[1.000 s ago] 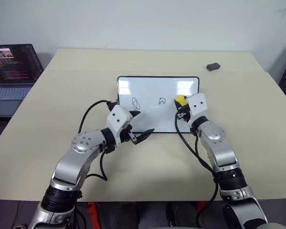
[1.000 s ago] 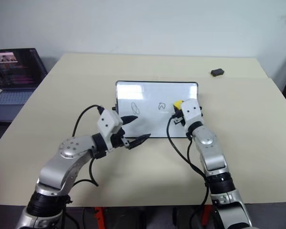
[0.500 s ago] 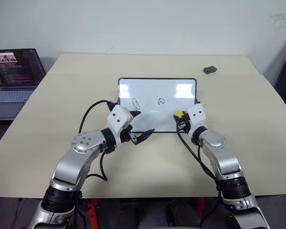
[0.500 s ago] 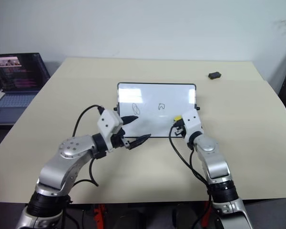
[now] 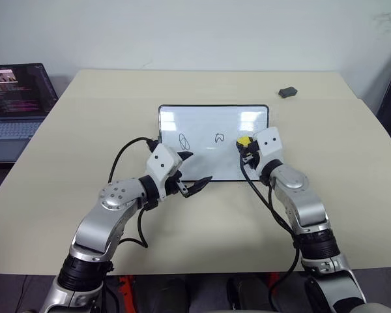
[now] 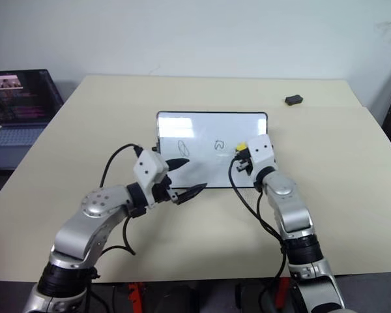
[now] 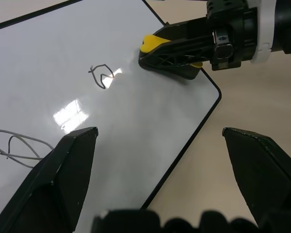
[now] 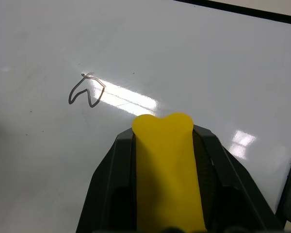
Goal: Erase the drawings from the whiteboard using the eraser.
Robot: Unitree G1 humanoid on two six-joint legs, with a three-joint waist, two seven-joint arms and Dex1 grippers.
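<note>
Beige tabletop (image 5: 182, 241) spreads under a pale wall, with an open laptop (image 5: 16, 98) off its left edge and a small dark grey lump (image 5: 287, 92) at the far right. Centred on it lies the whiteboard (image 5: 212, 130), glossy white in a thin black frame. Reaching in from the left, the left gripper (image 5: 191, 172) hovers over the board's near edge, level, its fingers spread wide with nothing between them. At the board's right end the right gripper (image 5: 246, 145) is clamped on the eraser (image 8: 167, 170), a bright yellow block. Two drawings (image 8: 86, 89) show: an arch-like squiggle just beside the eraser and an oval loop further left.
</note>
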